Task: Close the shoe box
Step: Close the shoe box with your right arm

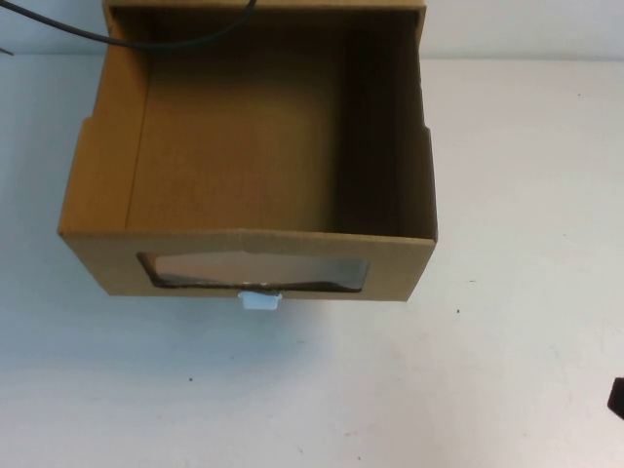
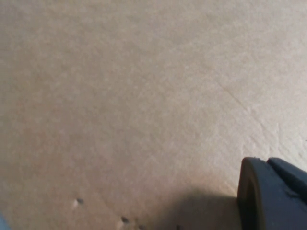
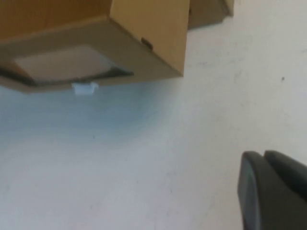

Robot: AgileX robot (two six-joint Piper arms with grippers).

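The shoe box (image 1: pixel 97 175) is a brown cardboard drawer, pulled out toward me and open on top, with nothing inside. Its front has a clear window (image 1: pixel 255 271) with a small white pull tab (image 1: pixel 261 300) below it. The right wrist view shows the same front (image 3: pixel 144 28), window (image 3: pixel 62 62) and tab (image 3: pixel 84 88). My right gripper (image 3: pixel 273 191) hovers over the bare table, in front of and to the right of the box; a dark bit of it shows at the high view's right edge (image 1: pixel 616 398). My left gripper (image 2: pixel 273 196) is close against a plain cardboard surface (image 2: pixel 120 96) and is out of the high view.
The white table (image 1: pixel 507 341) spreads in front of and on both sides of the box. A black cable (image 1: pixel 117 37) crosses the box's far edge. Part of a brown cardboard piece (image 3: pixel 206 12) shows behind the drawer.
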